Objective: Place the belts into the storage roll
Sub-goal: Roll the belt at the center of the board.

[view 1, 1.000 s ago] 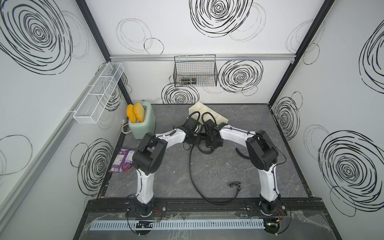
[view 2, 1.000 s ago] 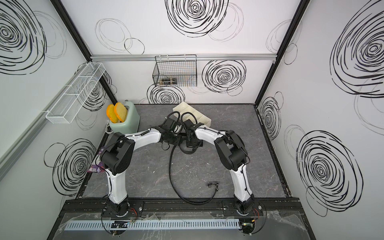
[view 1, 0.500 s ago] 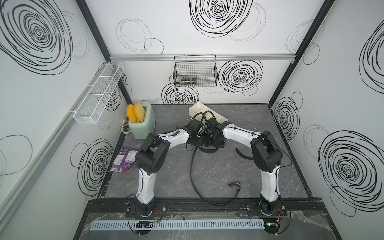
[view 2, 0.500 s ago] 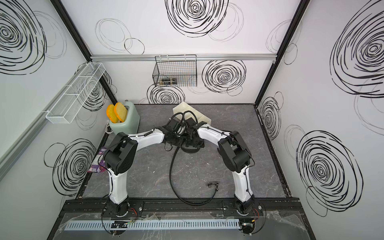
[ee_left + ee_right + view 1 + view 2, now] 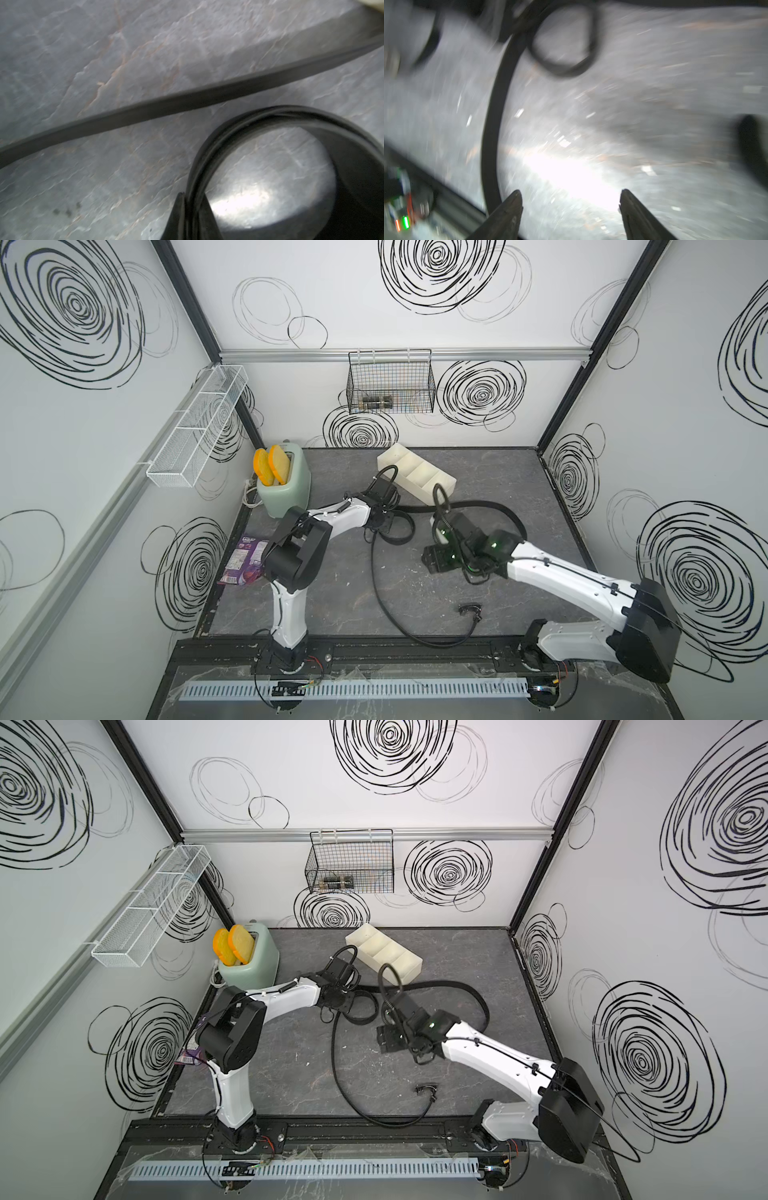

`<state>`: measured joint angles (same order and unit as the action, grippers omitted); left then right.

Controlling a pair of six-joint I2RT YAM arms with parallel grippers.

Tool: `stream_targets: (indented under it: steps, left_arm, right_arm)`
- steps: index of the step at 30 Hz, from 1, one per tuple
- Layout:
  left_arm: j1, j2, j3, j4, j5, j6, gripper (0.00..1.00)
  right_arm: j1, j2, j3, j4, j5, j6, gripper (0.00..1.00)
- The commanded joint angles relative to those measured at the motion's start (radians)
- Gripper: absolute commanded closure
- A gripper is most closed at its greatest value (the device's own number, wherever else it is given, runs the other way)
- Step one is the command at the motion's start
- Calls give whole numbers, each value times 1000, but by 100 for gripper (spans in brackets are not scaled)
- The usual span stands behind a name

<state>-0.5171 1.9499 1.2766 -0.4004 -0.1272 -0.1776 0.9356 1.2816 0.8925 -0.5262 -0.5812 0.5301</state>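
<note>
On the table (image 5: 532,481), the storage roll (image 5: 432,483) sits at twelve o'clock, its visible compartments empty. The loose belt (image 5: 490,135) trails from centre to six. The left gripper (image 5: 192,220) pinches the looped belt (image 5: 291,114) near centre; the right gripper (image 5: 571,207) is spread, empty. With one pinch, the loop may spring open, or its trailing length may snag the roll's wall.

Robot test cell, lab-type. Closed booth: white wall panels (image 5: 374,335) printed with black spirals, black corner posts (image 5: 598,344), slate-look tabletop (image 5: 415,585). Two arms (image 5: 561,576) bolted to front rail (image 5: 395,651); slotted cable duct (image 5: 374,689).
</note>
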Motion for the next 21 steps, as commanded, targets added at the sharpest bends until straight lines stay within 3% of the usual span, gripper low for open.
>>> stream_targets:
  steps: [1,5,11,16,21]
  left_arm:
    - [-9,-26,-36,-54,-72,31,100]
    - [-8,-31,-60,-56,-79,32,100]
    - [-9,-34,-76,-57,-66,35,100]
    - [-11,-40,-94,-54,-66,38,100]
    - [-11,-51,-111,-55,-74,40,100]
  right_arm:
    - [134,-2,-51,186,138,-70,24]
    - [257,112,-19,238,179,-119,24]
    - [412,364,118,137,204,-194,24]
    - [448,453,117,121,220,-195,26]
    - [437,470,97,70,312,-185,35]
